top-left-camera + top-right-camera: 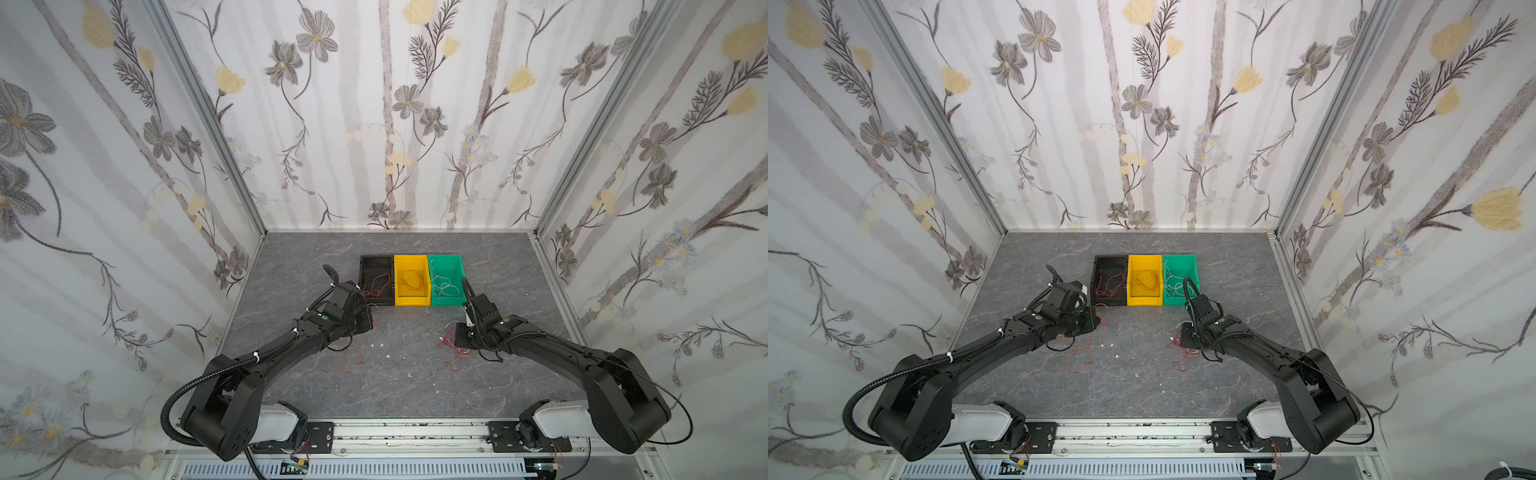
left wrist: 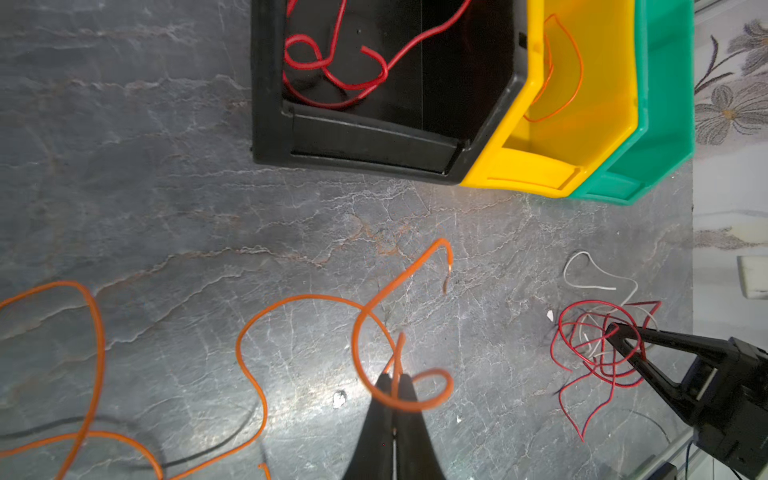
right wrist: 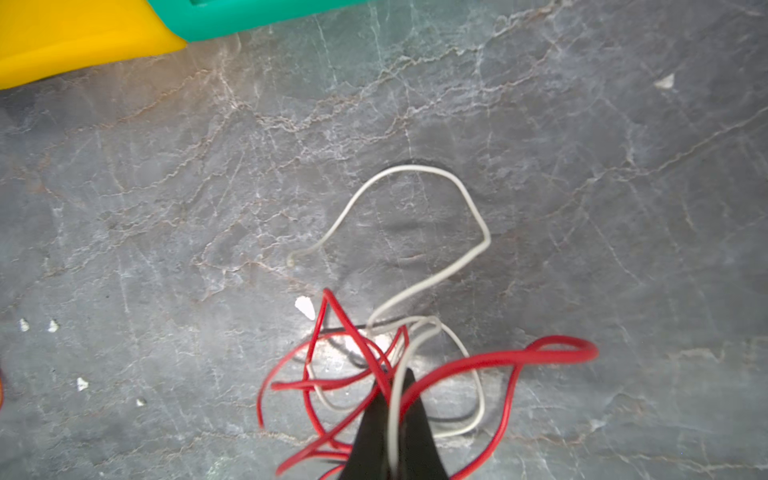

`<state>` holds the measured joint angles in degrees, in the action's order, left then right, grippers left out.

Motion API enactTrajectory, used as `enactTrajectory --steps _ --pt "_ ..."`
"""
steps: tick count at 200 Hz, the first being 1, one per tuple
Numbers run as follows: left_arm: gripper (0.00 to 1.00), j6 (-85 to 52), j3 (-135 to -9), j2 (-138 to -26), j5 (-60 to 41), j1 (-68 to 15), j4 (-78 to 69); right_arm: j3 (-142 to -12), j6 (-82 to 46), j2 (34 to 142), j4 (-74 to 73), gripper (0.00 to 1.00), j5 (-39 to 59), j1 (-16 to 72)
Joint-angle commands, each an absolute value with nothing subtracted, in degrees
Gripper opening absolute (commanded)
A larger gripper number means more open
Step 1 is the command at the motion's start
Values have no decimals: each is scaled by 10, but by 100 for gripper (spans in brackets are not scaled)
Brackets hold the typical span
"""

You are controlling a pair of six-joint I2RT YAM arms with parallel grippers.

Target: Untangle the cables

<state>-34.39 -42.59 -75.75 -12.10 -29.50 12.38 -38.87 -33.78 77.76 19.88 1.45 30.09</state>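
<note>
Three bins, two grippers, two loose bunches of cable on your table [image 1: 415,386].
Your black bin [image 2: 374,143] holds red wire [image 2: 353,87], the yellow bin [image 2: 519,174] orange wire [image 1: 411,279], the green bin [image 2: 665,124] white wire [image 1: 444,286]. Your left gripper [image 2: 394,380] is clenched on a curly orange cable [image 2: 291,297] lying before the black bin. Your right gripper [image 3: 399,384] is pinched into a red-and-white tangle [image 3: 573,350] on the table near the green bin.

Three bins [image 1: 411,300] stand in a row at 12 o'clock on the table [image 1: 399,386]; cables [image 2: 307,297] lie inside them, others at 8 and 4 o'clock.
</note>
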Motion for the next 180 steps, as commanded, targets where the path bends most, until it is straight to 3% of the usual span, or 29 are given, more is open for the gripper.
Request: enactTrajectory --steps 1,73,102,180 --pt "0 -325 -440 -739 -108 -293 179 -392 -335 775 200 4 37 303" --pt "5 -332 -447 -690 -115 -293 253 -441 -345 835 162 7 76 370" --pt "18 -362 -440 -687 -99 -294 282 -452 -341 840 166 19 64 377" --pt "56 -398 -421 -636 -28 -294 360 -442 -330 804 176 24 45 373"
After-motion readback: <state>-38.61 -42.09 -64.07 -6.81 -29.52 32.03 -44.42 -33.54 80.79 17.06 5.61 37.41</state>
